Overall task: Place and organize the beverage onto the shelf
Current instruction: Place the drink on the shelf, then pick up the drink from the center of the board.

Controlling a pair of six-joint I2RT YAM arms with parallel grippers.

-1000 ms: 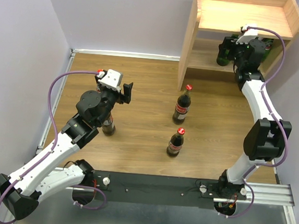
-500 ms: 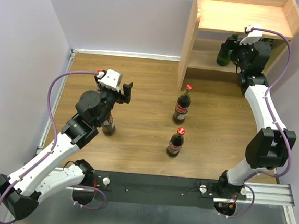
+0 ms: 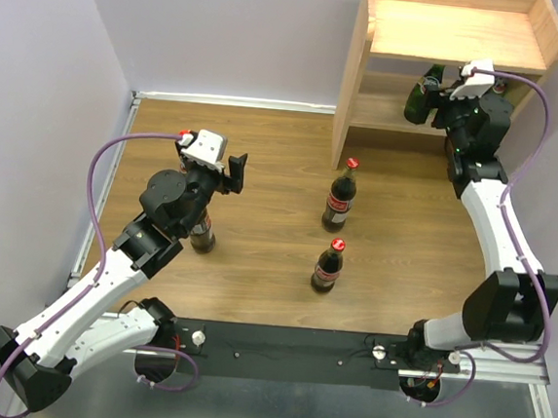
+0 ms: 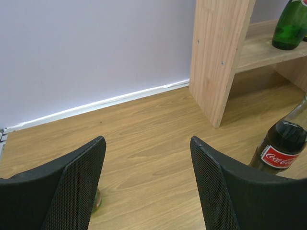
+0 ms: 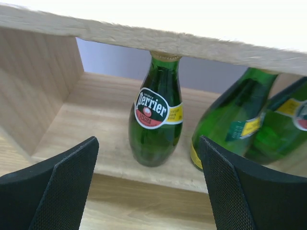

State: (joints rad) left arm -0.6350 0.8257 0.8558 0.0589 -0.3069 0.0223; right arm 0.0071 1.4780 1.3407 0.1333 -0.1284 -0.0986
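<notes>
Hanging spread wide with nothing between the fingers: right gripper (image 5: 147, 141), just in front of the lower tier of the shelf (image 3: 349, 88), facing an upright green bottle (image 5: 156, 120) that stands near the tier's front edge, clear of both fingers. Just beside that one, toward the tier's right end, two more green bottles (image 5: 225, 127), close together, perhaps touching. Equally spread and empty: left gripper (image 4: 147, 143), poised above the left half of the table (image 3: 265, 139), looking toward the shelf's side panel. Out on the table, both upright and not yet shelved: farther cola bottle (image 3: 340, 197) just in front of the side panel's foot, nearer cola bottle (image 3: 329, 267) close to the middle of the table's near edge. Half hidden under the left arm, toward the table's left edge, one more bottle (image 3: 202, 236), kind not certain. Judging by look: green ones glass, cola ones probably glass too; rigid, heavy for their width if full, smooth and slippery, breakable if tipped or knocked against a neighbour. Best gripped around the body at the label band, where the walls run straightest and the fingers bear evenly; avoid the tapered neck and cap, likely to slide through. Carry upright, set down gently, leave a gap from bottles already on the tier.
</notes>
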